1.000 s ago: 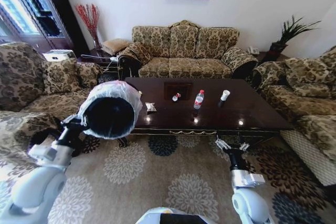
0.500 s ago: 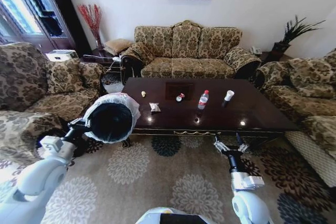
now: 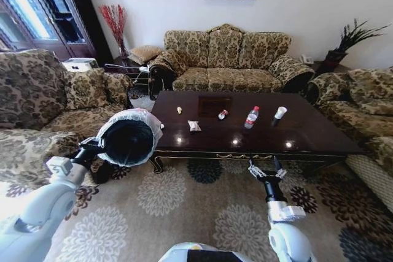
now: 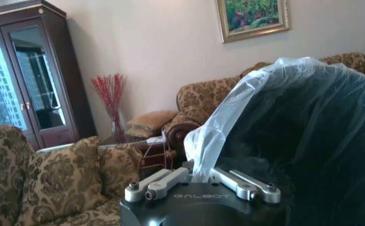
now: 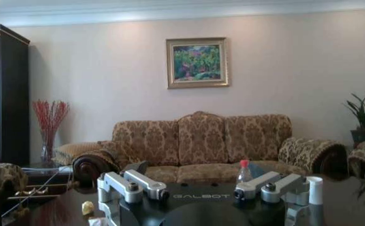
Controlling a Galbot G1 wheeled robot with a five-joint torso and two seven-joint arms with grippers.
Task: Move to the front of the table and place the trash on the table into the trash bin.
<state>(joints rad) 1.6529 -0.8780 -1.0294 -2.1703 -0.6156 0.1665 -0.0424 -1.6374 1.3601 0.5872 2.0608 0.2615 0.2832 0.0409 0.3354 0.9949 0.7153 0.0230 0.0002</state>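
Head view first: we see the coffee table (image 3: 319,139) ahead of us across the floral carpet (image 3: 184,207), with a patterned sofa (image 3: 230,59) behind it. On its glossy dark top lie the pieces of trash: a small yellowish scrap (image 3: 179,110), a white snack wrapper (image 3: 194,126), a red-and-white crushed wrapper (image 3: 222,115), a red-capped clear plastic bottle (image 3: 250,117) standing upright, and a white paper cup (image 3: 279,113) beside it, all apart from one another.

Our left gripper (image 3: 92,147) holds the trash bin (image 3: 128,140) off the floor, tipped so its black mouth faces us, just beside the table's left front corner. In the left wrist view the fingers (image 4: 150,185) are closed on the ruffled white bag liner (image 4: 232,117) at the bin's rim. Our right gripper (image 3: 264,170) hovers low before the table's front edge, jaws spread wide and holding nothing; from its wrist view the bottle and cup sit just beyond its fingertips.

We judge every piece of litter to be very light. The scraps and wrappers are soft and will crush, so a pinch from above across the middle should do. The bottle looks nearly empty and smooth, likely to tip or slip, so we would take it around the body below the cap. The cup is thin and would buckle under a hard squeeze; a gentle hold at mid-wall suits it.
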